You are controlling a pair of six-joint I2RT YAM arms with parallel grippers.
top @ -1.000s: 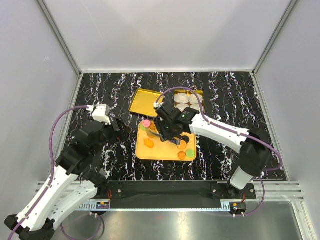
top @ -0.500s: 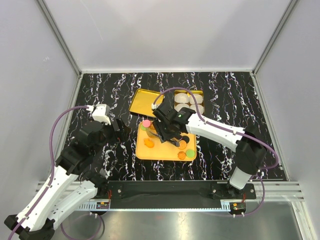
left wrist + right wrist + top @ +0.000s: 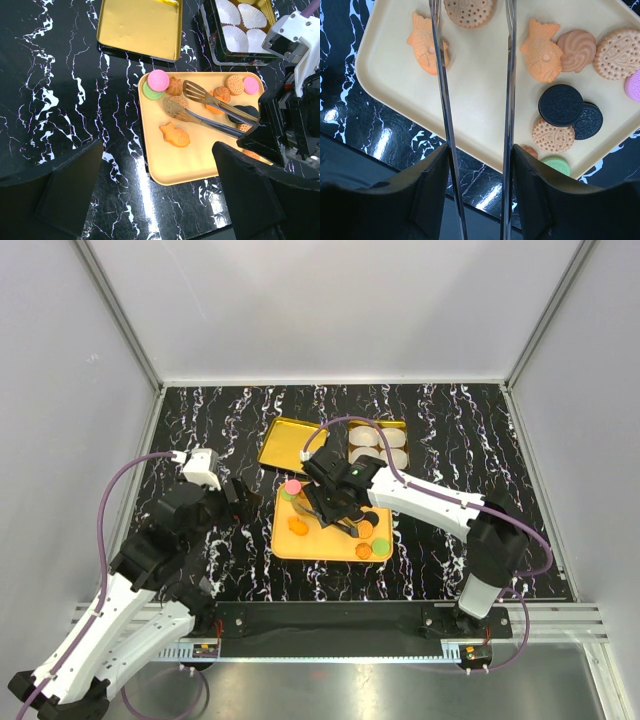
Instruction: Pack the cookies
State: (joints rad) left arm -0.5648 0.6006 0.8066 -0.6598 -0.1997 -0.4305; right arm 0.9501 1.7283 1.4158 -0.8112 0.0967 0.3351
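1. You had the right gripper [image 3: 477,197] clamped on the handles of the metal tongs [image 3: 194,91]. The tong blades stood apart, low over the tray [image 3: 200,160].
2. Your left gripper [image 3: 157,200] was spread fully wide and held nothing. It hovered off the tray's near-left side.
3. The cookies [image 3: 235,85] all lay on the tray. The paper cups [image 3: 252,15] in the tin [image 3: 212,50] beyond it looked empty.
4. The likely pick was the round biscuit [image 3: 181,101] under the lower blade. That blade seemed to sit over it, not beside it, so you needed one blade on each side before squeezing.
5. A flat biscuit could skid or flip. Bring the blades down near the tray surface and close slowly.
6. The fish-shaped cookie [image 3: 175,136] and the pink and green pair [image 3: 158,80] lay close by. Keep the blades from nudging them.
7. Lift straight up before carrying to a cup.
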